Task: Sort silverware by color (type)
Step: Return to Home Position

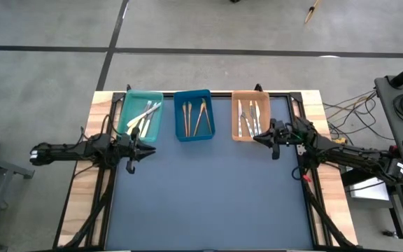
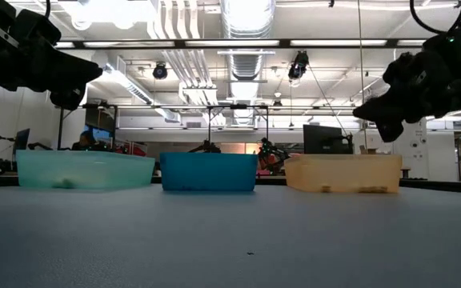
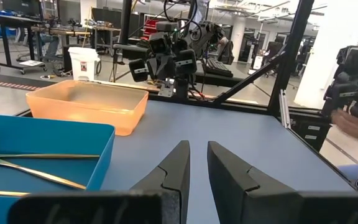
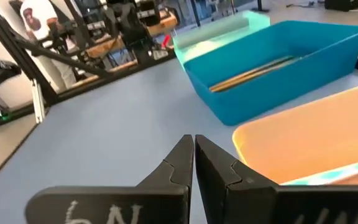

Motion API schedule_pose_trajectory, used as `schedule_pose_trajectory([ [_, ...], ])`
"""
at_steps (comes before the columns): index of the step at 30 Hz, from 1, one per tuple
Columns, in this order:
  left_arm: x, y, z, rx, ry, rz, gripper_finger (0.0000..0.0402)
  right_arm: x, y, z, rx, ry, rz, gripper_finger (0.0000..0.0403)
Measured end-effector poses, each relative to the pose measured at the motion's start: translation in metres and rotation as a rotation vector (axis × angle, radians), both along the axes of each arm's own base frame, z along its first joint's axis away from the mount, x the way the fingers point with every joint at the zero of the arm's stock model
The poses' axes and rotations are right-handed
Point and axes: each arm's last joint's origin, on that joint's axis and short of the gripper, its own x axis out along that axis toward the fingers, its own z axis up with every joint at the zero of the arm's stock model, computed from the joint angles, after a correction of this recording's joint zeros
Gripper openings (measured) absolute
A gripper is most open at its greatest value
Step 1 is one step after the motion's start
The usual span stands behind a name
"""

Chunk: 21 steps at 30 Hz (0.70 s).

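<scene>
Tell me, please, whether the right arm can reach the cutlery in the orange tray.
Probably yes: the right tool hovers empty by the orange tray, with nothing blocking the cutlery inside.

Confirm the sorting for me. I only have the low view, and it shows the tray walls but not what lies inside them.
Observer: From above, the cream-yellow pieces lie in the teal tray, the wooden pieces in the blue tray, and the pale-handled silver pieces in the orange tray.
Operator: Are the fingers carrying anything?
Observer: No. The wrist views show the left gripper slightly open and the right gripper shut, both empty.
</scene>
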Motion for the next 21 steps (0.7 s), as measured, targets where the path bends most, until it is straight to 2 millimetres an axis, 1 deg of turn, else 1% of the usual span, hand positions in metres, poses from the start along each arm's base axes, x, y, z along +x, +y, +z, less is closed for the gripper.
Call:
schedule_pose_trajectory([
  [4, 0.0, 0.0, 0.0, 0.0, 0.0, 0.0, 0.0039, 0.0, 0.0, -0.002, 0.022, 0.022, -0.006, 0.0009],
  [5, 0.0, 0.0, 0.0, 0.0, 0.0, 0.0, 0.0039, 0.001, 0.002, -0.002, 0.054, 0.021, -0.029, 0.0009],
  [6, 0.0, 0.0, 0.0, 0.0, 0.0, 0.0, 0.0039, 0.002, 0.005, -0.001, 0.086, 0.012, -0.065, 0.0009],
  [7, 0.0, 0.0, 0.0, 0.0, 0.0, 0.0, 0.0039, 0.003, 0.009, 0.0, 0.079, 0.007, -0.113, 0.0009],
  [9, 0.0, 0.0, 0.0, 0.0, 0.0, 0.001, 0.0039, 0.003, 0.016, 0.003, 0.026, 0.0, -0.246, 0.0009],
  [11, 0.0, 0.0, 0.0, 0.0, -0.001, 0.002, 0.0039, -0.001, 0.021, 0.003, -0.022, 0.015, -0.329, 0.0009],
  [17, 0.0, 0.0, 0.0, 0.0, 0.001, 0.002, 0.0039, -0.015, 0.032, 0.016, -0.172, -0.107, -0.297, 0.0009],
  [21, 0.0, 0.0, 0.0, 0.0, 0.003, 0.002, 0.0039, -0.021, 0.036, 0.019, -0.228, -0.139, -0.283, 0.0009],
])
